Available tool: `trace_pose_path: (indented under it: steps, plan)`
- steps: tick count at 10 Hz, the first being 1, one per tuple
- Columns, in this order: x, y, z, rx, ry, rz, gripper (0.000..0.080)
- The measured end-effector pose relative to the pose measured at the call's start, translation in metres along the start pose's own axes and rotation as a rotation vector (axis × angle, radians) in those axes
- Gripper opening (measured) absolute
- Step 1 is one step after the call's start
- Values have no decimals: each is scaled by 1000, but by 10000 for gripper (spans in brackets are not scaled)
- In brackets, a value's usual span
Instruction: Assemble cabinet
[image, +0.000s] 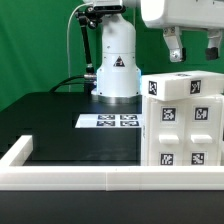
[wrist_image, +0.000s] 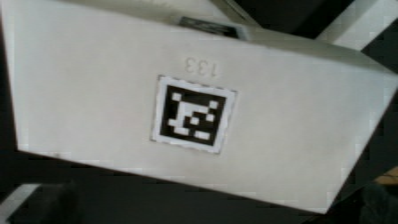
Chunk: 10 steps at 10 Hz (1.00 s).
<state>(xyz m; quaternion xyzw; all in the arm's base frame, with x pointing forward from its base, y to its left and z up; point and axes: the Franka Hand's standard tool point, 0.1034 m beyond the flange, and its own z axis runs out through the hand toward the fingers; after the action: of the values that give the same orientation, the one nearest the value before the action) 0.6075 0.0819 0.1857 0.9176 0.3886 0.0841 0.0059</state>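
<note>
The white cabinet (image: 181, 122) stands on the black table at the exterior view's right, a boxy shell with several black-and-white square tags on its faces. My gripper (image: 192, 50) hangs just above its top, apart from it, with the fingers (image: 172, 46) spread wide and nothing between them. In the wrist view one white face of the cabinet (wrist_image: 107, 80) fills the picture, tilted, with one square tag (wrist_image: 196, 113) in its middle. My fingertips show there only as dark edges at the corners.
The marker board (image: 112, 121) lies flat on the table in front of the arm's white base (image: 116, 66). A low white rim (image: 60, 180) frames the table's near edge and the corner at the exterior view's left.
</note>
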Motion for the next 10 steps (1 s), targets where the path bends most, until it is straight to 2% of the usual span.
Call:
trace_pose_path:
  steps: [1,2,4,6,7,10]
  plan:
    - [-1,1,0,0,0,-35,796]
    - [-1,6,-2,-6,-5,-200,796]
    - [-4,6,-1,-14,-34,-409,796]
    - [-8,1,4,6,-84,-623,796]
    - [-9,0,11,33,-134,-769,796]
    - [-14,6,17,46,-188,-945,796]
